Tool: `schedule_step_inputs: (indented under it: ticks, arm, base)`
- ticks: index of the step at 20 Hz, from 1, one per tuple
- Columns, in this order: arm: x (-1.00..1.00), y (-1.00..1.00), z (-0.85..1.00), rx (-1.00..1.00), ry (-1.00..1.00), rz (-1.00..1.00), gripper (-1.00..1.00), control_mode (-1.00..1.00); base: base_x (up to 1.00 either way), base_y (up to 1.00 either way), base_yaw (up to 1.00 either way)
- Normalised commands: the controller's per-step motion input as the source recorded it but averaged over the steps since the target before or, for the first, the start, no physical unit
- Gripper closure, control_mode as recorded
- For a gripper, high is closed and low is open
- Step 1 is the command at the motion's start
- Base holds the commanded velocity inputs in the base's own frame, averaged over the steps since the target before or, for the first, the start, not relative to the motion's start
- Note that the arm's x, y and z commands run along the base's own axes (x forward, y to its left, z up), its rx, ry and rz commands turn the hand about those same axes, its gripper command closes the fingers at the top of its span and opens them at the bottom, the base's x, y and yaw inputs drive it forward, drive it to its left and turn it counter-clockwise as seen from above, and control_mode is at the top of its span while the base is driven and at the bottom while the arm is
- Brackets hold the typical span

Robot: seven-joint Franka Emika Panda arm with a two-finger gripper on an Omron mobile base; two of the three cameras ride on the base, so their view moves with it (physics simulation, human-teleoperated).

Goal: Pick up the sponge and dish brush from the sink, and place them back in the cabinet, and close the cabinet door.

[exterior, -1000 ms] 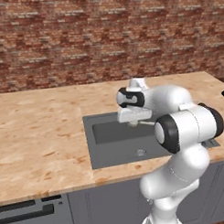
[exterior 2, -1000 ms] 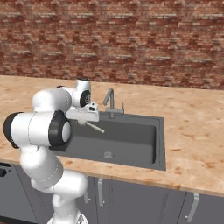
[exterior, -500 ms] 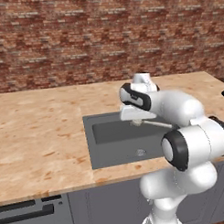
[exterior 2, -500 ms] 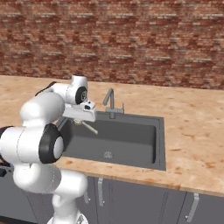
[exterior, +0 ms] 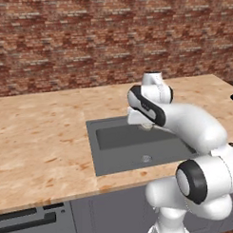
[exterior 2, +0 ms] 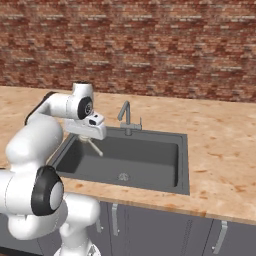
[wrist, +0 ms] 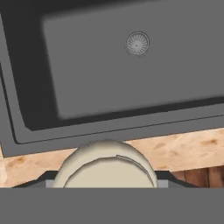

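Observation:
My gripper (exterior 2: 90, 136) hangs over the front left part of the dark sink (exterior 2: 150, 159), shut on the dish brush (exterior 2: 96, 148), whose thin handle slants down toward the basin. From the left base camera the gripper (exterior: 146, 124) shows the brush's cream head (exterior: 148, 127) just under the hand. The hand camera has the round cream head (wrist: 105, 162) between the jaws, above the sink's rim (wrist: 109, 131) and a strip of countertop. The sponge, the cabinet and the cabinet door are out of view.
A slim grey faucet (exterior 2: 126, 118) stands at the sink's back edge, right of my hand. The drain (wrist: 138, 43) sits in the basin floor. Wood-grain countertop (exterior: 43, 135) surrounds the sink, a brick wall (exterior: 87, 38) rises behind it, and grey under-counter doors (exterior 2: 165, 230) lie below.
The arm's elbow has swung out to the side and forward. The hand has stayed over the front of the sink, still holding the brush, and has shifted only slightly.

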Motion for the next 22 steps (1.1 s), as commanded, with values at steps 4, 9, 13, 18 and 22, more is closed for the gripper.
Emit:
schedule_step_inputs:
  ticks: [4, 9, 13, 18, 22]
  arm:
    - [-0.43, 0.00, 0.23, -0.05, 0.00, -0.05, 1.00, -1.00]
    - [-0.30, 0.00, 0.25, -0.05, 0.00, -0.04, 1.00, -1.00]
    - [-0.29, 0.00, 0.31, 0.00, 0.00, 0.00, 1.00, -1.00]
    - [-0.32, 0.00, 0.21, 0.00, 0.00, 0.00, 1.00, -1.00]
    - [-0.33, 0.00, 0.14, 0.00, 0.00, 0.00, 1.00, -1.00]
  base:
    - [0.00, 0.00, 0.00]
    - [0.00, 0.00, 0.00]
    - [0.00, 0.00, 0.00]
    - [0.00, 0.00, 0.00]
    - [0.00, 0.00, 0.00]
